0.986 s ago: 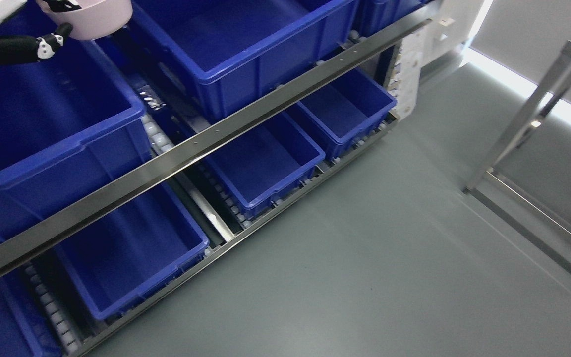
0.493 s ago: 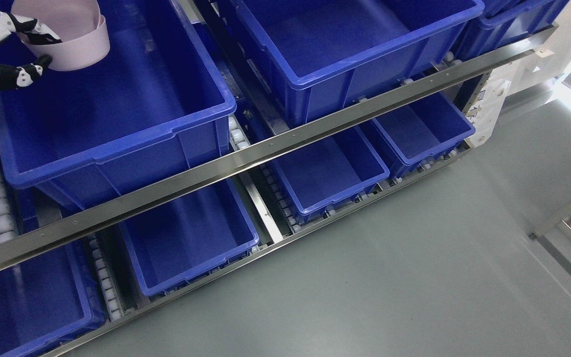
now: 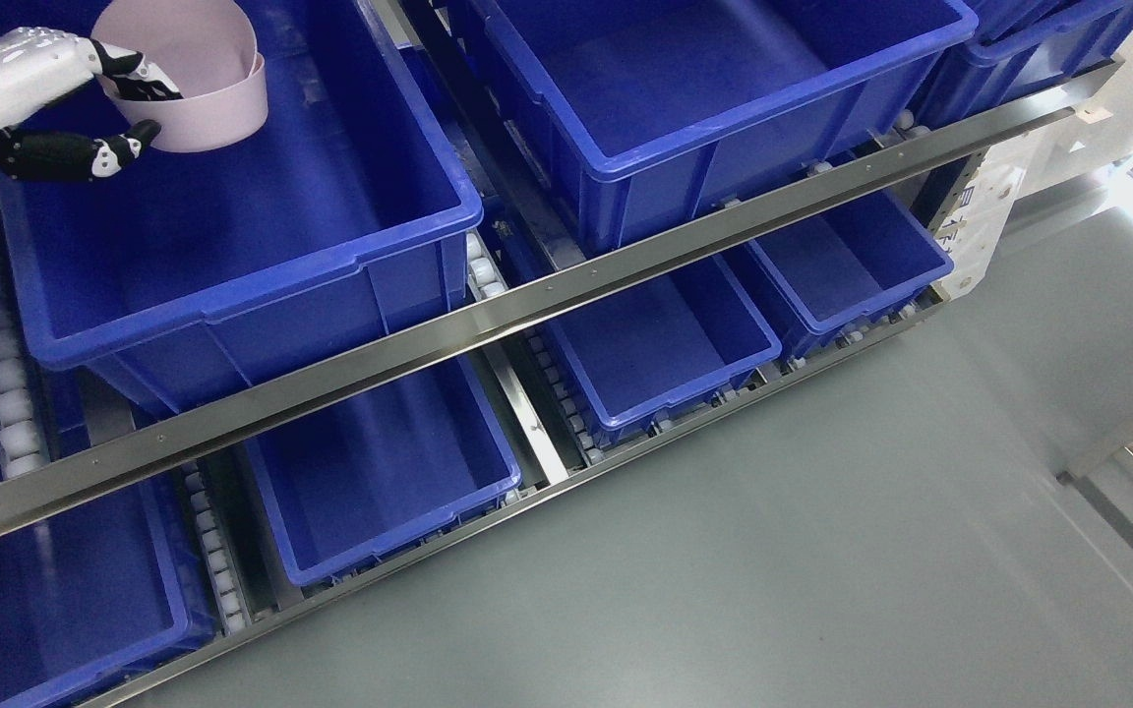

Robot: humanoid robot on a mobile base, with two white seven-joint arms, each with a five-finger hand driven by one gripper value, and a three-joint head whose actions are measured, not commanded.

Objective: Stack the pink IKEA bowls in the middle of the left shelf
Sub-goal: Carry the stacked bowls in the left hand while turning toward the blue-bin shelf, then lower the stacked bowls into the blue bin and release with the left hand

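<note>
Below the hand and nearer to the camera, the lower blue bins [image 3: 380, 472] show nothing inside. Higher, the large blue bin [image 3: 232, 236] contains two nested pink bowls [image 3: 198, 84] at its far left part. The left hand [image 3: 85, 108] pinches the bowls' rims, thumb outside, fingers inside.

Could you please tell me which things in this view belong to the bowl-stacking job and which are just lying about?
Part of the job:
- pink bowls
- left robot hand, gripping the bowls' rims
- large blue bin the bowls sit over

Just there:
- neighbouring upper bin
- lower-shelf bins
- steel shelf rail
- metal frame at right
</note>
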